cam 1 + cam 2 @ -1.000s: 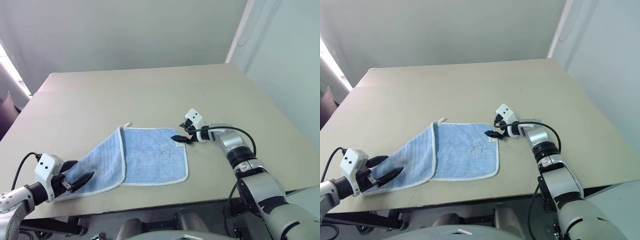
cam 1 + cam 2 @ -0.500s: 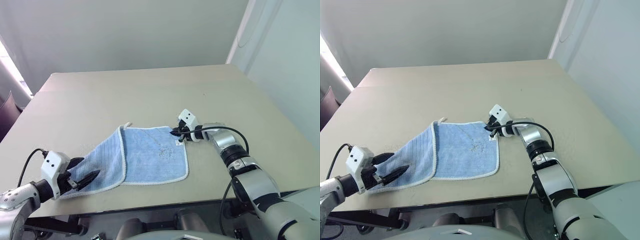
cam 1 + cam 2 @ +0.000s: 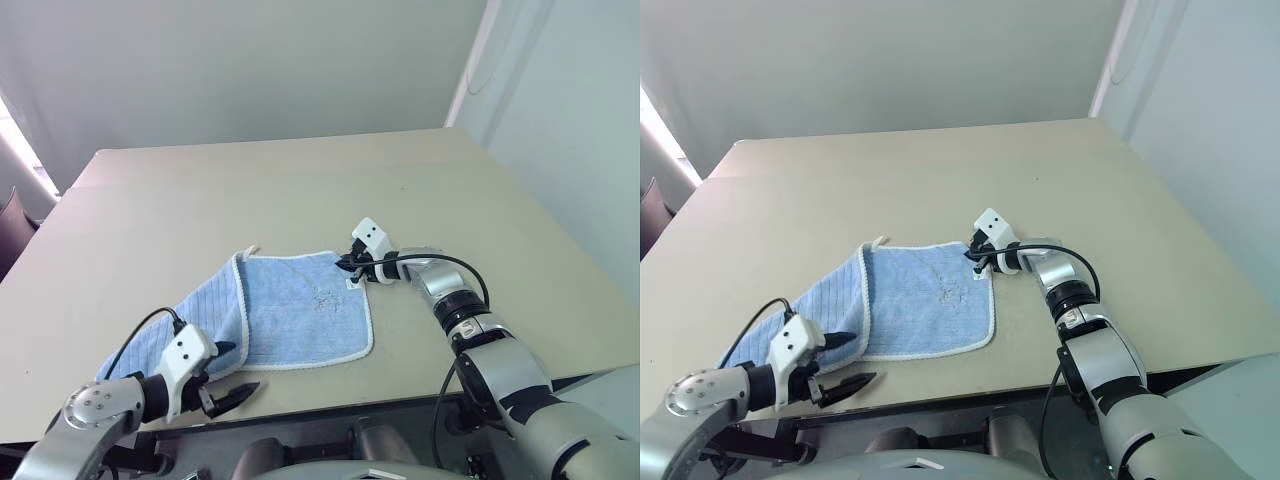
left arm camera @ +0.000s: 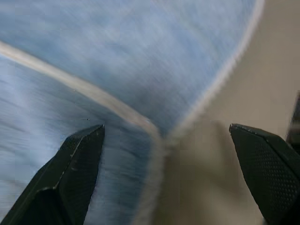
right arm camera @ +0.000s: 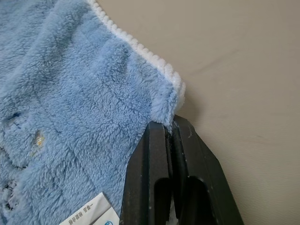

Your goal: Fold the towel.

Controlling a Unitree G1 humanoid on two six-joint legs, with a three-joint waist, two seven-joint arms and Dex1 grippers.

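Towel [image 3: 300,305] lies on the tan table [image 3: 300,190], centre-left of the head view – right part flat, fluffy side up, left part folded over with the ribbed side showing, running down toward the lower left. White edging all round, small white tag [image 5: 91,213] near its right edge. My right pincer [image 3: 349,264] sits at the towel's upper right corner, fingers pressed together on that corner – in the right wrist view the blue pile and white edging bunch up just at the black tips. My left pincer [image 3: 228,372] is at lower left of the frame, near the table's front edge, just beside the folded flap's lower corner, fingers [image 4: 75,164] spread wide, nothing between them but towel edge and table beneath.
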